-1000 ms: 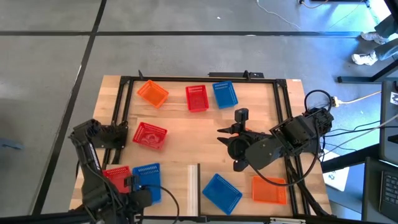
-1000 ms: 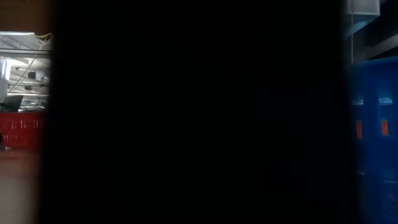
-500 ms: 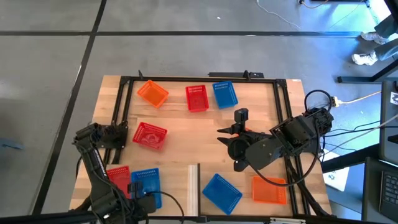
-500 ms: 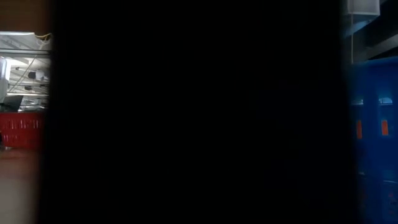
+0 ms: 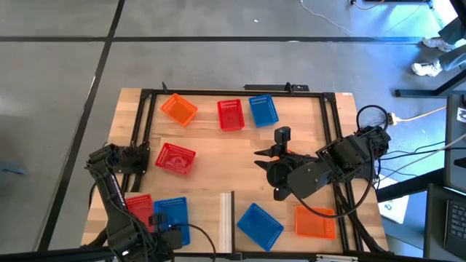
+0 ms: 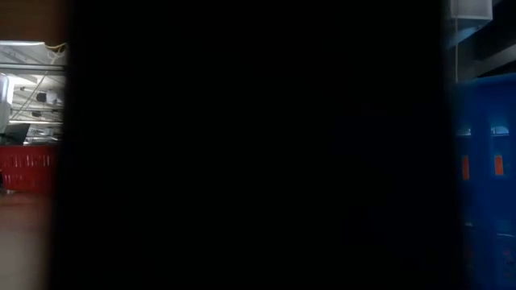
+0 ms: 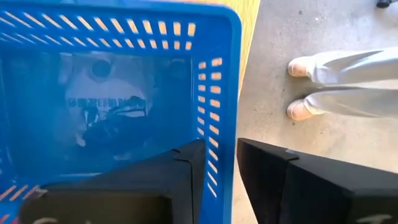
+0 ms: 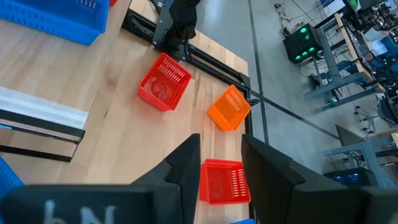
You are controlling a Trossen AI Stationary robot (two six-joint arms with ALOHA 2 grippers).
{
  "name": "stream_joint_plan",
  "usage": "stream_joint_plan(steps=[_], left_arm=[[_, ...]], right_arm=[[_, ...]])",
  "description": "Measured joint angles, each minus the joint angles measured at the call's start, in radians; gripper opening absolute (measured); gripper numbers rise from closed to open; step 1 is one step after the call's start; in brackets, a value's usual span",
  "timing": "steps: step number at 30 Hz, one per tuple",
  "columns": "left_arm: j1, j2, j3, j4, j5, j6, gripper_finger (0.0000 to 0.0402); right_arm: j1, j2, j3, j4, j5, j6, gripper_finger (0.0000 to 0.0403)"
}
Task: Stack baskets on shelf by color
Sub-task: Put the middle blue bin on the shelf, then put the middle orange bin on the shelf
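Several baskets show in the high view. An orange one [image 5: 178,109], a red one [image 5: 230,114] and a blue one [image 5: 263,110] sit along the far side. A red basket [image 5: 175,158] lies mid-left, and a blue one [image 5: 259,224] and an orange one [image 5: 315,220] lie near right. My left gripper [image 5: 166,231] is part open at a blue basket [image 5: 172,212] at the near left, beside a red basket [image 5: 137,207]. My right gripper [image 5: 263,161] hovers open over the table's middle, touching nothing. The pale plywood shelf [image 5: 226,222] shows edge-on. My left gripper straddles one perforated side wall [image 7: 224,124] of the blue basket, just below its rim. One finger [image 7: 186,168] is inside the basket and the other [image 7: 267,174] is outside. Whether the basket is clear of the table cannot be told.
The black frame [image 5: 145,116] borders the tabletop. A dark surface close to the camera blocks most of the low view; only a red basket [image 6: 28,169] and something blue [image 6: 484,161] show at its sides. A person's feet [image 7: 311,87] stand on the floor beyond the near table edge.
My left gripper has drawn the blue basket a little toward the table's near edge, then held still. My right arm has not moved.
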Motion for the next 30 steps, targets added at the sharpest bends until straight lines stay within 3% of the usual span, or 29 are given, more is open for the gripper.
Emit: stream_joint_plan(steps=[14,21,24,30], left_arm=[[0.018,-0.011,0.090,-0.019,0.024,0.000,0.0084],[0.052,-0.011,0.250,-0.178,-0.131,0.007,0.0084],[0.080,-0.011,0.328,-0.291,-0.212,0.006,0.0084],[0.184,-0.056,0.386,-0.293,-0.323,0.088,0.0084]], right_arm=[[0.000,0.000,0.000,0.000,0.000,0.059,0.0120],[0.000,-0.017,0.028,-0.114,-0.015,0.229,0.0120],[-0.005,-0.041,0.026,-0.193,-0.088,0.363,0.0120],[-0.023,-0.086,0.019,-0.259,-0.286,0.597,0.0120]])
